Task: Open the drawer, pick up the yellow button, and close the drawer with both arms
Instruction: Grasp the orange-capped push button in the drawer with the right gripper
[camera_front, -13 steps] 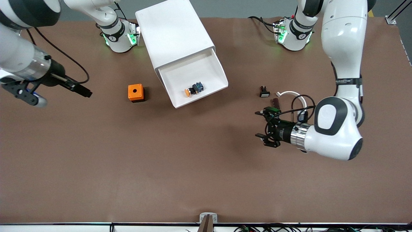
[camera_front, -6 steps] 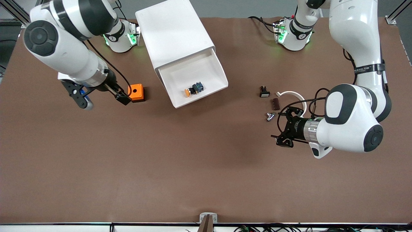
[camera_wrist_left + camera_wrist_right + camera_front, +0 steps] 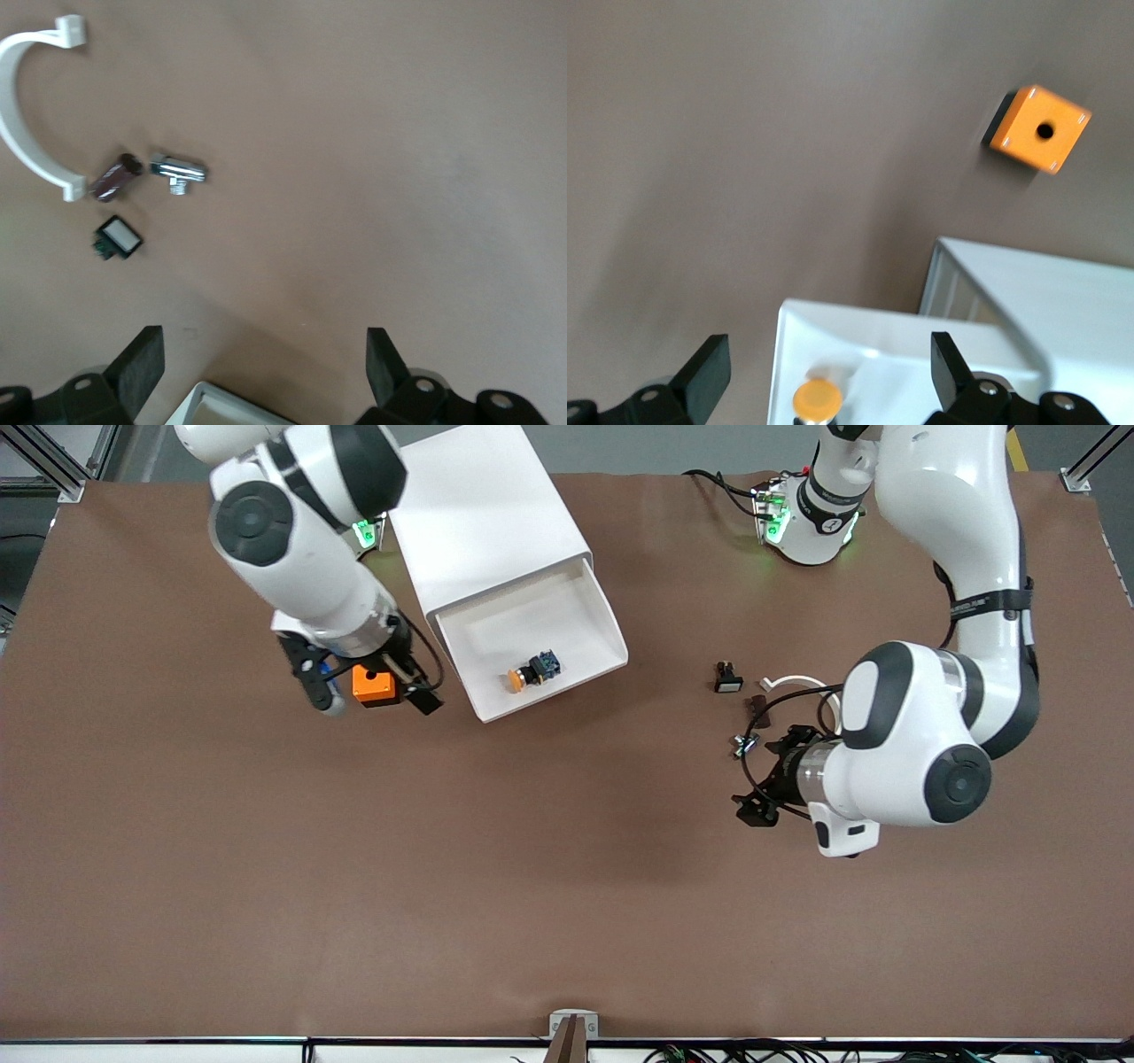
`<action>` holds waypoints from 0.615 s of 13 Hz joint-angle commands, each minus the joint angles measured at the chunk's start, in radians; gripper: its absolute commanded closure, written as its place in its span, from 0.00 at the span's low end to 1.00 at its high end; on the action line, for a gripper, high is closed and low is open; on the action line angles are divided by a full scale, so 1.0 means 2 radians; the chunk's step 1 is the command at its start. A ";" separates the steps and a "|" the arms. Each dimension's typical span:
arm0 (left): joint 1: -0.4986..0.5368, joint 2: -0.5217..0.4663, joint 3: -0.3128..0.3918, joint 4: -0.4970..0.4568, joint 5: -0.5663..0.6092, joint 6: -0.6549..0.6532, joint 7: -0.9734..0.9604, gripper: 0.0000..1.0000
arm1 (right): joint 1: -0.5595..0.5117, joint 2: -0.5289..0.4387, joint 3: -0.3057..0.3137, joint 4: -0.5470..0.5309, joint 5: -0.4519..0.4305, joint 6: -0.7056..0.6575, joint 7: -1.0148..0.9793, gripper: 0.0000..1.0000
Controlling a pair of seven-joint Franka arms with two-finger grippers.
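The white cabinet stands near the robots' bases, and its top drawer is pulled out. The button, orange cap and black body, lies in the drawer. My right gripper is open and empty, over the orange cube beside the drawer. In the right wrist view the button shows between the open fingers of my right gripper, in the drawer. My left gripper is open and empty, high over the table toward the left arm's end. It also shows in the left wrist view.
An orange cube with a round hole sits beside the drawer, partly under my right gripper. Small parts lie by my left gripper: a black part with a white face, a white curved clip, a brown piece and a silver fitting.
My right arm has swung from the right arm's end of the table to over the orange cube beside the drawer. My left arm has turned, its gripper staying by the small parts.
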 commanded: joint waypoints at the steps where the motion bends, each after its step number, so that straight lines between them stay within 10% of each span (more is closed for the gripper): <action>1: -0.025 -0.003 0.002 -0.009 0.014 0.028 0.070 0.00 | 0.040 0.018 -0.006 -0.008 0.007 0.036 0.052 0.00; 8: -0.034 -0.002 0.001 -0.011 0.014 0.036 0.095 0.00 | 0.100 0.060 -0.006 -0.009 0.008 0.103 0.121 0.00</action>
